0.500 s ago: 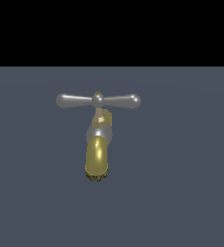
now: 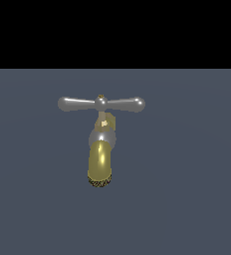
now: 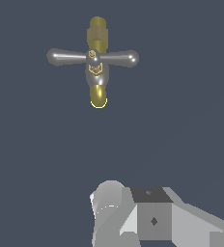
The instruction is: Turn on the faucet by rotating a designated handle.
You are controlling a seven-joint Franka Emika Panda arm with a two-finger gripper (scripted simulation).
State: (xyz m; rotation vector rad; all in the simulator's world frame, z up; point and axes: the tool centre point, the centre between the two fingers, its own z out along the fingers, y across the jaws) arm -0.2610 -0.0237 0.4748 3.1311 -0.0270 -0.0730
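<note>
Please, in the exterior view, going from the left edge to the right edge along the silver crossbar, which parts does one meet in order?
Left rounded end of the handle → central ball hub, with the small gold cap on top and the faucet spout hanging below it → right rounded end.
</note>
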